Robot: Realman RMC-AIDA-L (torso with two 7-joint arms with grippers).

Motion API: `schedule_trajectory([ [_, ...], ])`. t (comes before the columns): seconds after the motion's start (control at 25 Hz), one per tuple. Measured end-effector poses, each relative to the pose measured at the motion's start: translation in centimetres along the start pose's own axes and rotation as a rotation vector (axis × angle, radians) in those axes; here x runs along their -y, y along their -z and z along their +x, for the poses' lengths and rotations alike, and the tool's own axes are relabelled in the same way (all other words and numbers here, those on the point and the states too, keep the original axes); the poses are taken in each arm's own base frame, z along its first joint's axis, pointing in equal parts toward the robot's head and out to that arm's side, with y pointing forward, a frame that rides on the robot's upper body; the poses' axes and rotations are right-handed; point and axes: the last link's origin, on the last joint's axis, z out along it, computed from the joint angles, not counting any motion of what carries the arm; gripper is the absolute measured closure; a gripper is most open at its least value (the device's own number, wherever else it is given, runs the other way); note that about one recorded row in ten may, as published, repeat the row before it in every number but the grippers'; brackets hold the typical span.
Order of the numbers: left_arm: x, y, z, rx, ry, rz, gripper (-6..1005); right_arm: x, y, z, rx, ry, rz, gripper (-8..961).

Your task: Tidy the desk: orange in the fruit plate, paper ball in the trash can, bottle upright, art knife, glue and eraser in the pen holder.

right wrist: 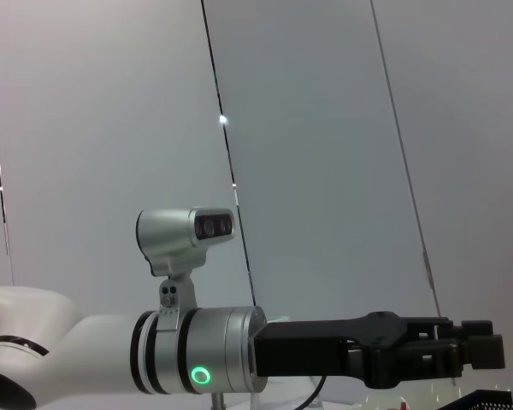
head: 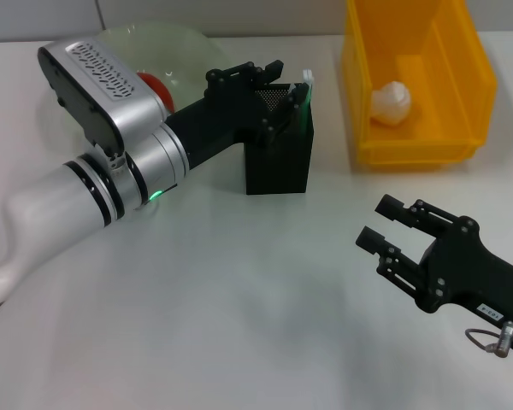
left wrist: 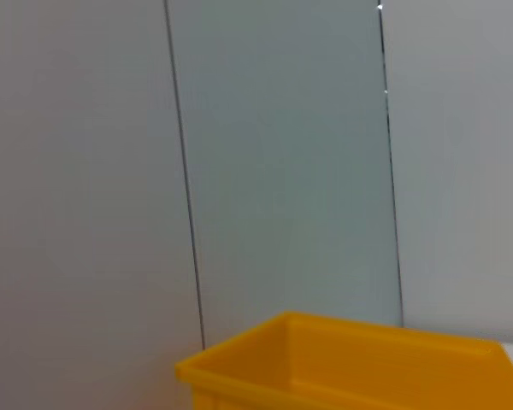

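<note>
My left gripper (head: 284, 84) reaches from the left over the mouth of the black pen holder (head: 278, 158), and its fingers stand apart with nothing seen between them. A thin green thing with a white tip (head: 308, 85) stands in the holder at its right edge, next to one fingertip. The orange (head: 151, 85) lies on the clear fruit plate (head: 167, 47), mostly hidden behind my left arm. The paper ball (head: 391, 102) lies in the yellow trash bin (head: 415, 145). My right gripper (head: 379, 222) is open and empty, low at the front right. The bottle is out of view.
The yellow bin also shows in the left wrist view (left wrist: 350, 359) against a grey panelled wall. The right wrist view shows my left arm (right wrist: 197, 350) and a corner of the pen holder (right wrist: 496, 400). The white table (head: 239, 299) stretches between the two arms.
</note>
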Motion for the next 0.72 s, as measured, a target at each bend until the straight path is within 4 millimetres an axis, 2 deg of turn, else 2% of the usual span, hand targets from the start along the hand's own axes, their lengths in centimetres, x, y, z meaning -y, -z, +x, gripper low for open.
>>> schedule_trajectory([
  [0.16,-0.4,0.6,0.4,-0.048,0.017,-0.023,584,0.0,0.0,0.0,0.001,0.0,0.0,462],
  [0.32,-0.9,2.0,1.3,-0.146,0.102,-0.085,590,-0.1,0.2,-0.1,0.008,-0.001,-0.003,462],
  [0.36,-0.9,2.5,1.6,-0.174,0.13,-0.111,591,-0.1,0.3,-0.2,0.013,-0.001,-0.004,461],
  [0.4,-0.5,4.0,2.0,-0.226,0.17,-0.164,593,-0.2,0.4,-0.3,0.023,0.0,-0.006,461],
  [0.44,-0.5,4.0,2.0,-0.226,0.17,-0.164,593,-0.2,0.4,-0.3,0.023,0.0,-0.006,461],
  [0.52,-0.3,5.4,2.3,-0.266,0.193,-0.224,593,-0.2,0.5,-0.4,0.029,0.0,-0.007,461],
  [0.6,0.3,8.1,2.8,-0.301,0.22,-0.336,592,-0.2,0.5,-0.5,0.031,-0.007,-0.003,460],
  [0.64,0.3,8.1,2.8,-0.301,0.22,-0.336,592,-0.2,0.5,-0.5,0.032,-0.012,-0.003,460],
  [0.72,0.5,9.5,2.8,-0.3,0.206,-0.393,592,-0.1,0.5,-0.5,0.032,-0.016,-0.003,460],
])
